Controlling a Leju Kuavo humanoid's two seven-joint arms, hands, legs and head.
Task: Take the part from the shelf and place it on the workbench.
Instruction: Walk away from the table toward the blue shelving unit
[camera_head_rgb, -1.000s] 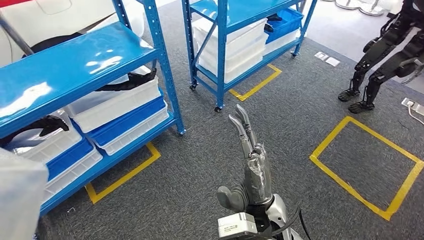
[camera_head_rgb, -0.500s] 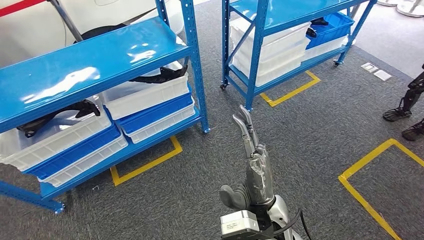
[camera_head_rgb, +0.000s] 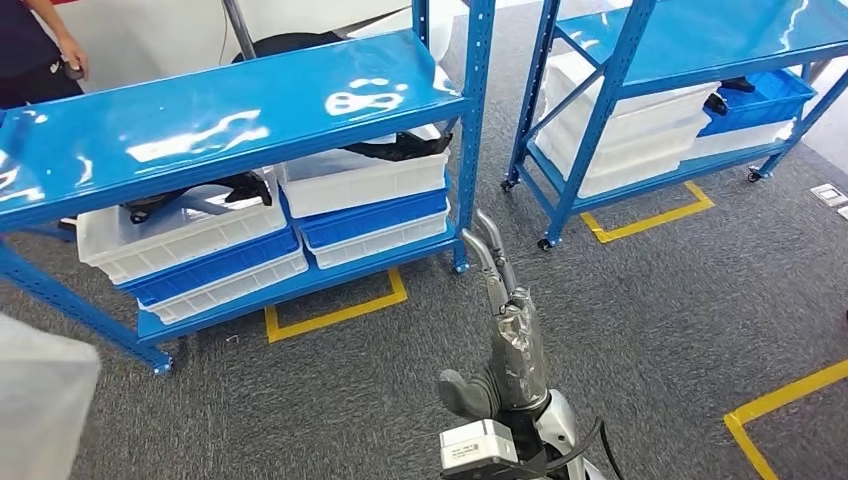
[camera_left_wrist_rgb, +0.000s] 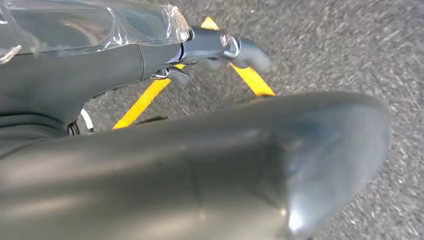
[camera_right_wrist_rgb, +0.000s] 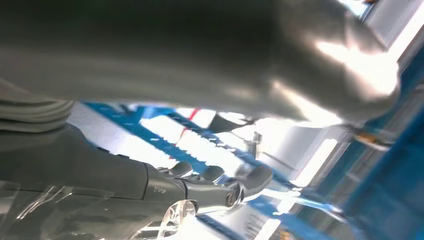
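Head view, facing a blue shelf (camera_head_rgb: 230, 110) on grey carpet (camera_head_rgb: 650, 330). The right hand (camera_head_rgb: 500, 300) is raised in the centre foreground with its fingers (camera_head_rgb: 487, 240) extended and apart, holding nothing; the fingertips point toward the shelf's lower tier but stand clear of it. In the left wrist view the left hand (camera_left_wrist_rgb: 150, 65) hangs above the carpet and a yellow tape line (camera_left_wrist_rgb: 250, 80); its fingers are stretched out and it carries nothing.

Under the top board of the shelf stand two stacks of bins. On the left, a white bin (camera_head_rgb: 180, 235) rests on a blue bin (camera_head_rgb: 215, 270), which rests on another white bin. A dark part (camera_head_rgb: 195, 190) lies in the top white bin, its ends rising above the rim. On the right, a second white bin (camera_head_rgb: 365, 180) sits on a second blue bin (camera_head_rgb: 375, 215) and holds another dark part (camera_head_rgb: 400, 148), likewise showing above the rim.

A second blue shelf (camera_head_rgb: 680, 60) stands to the right, well apart, with white bins and one blue bin; their contents cannot be made out apart from a small dark object. Yellow tape marks the floor before each shelf. A person's arm (camera_head_rgb: 65, 50) is visible at the upper left, behind the shelf.
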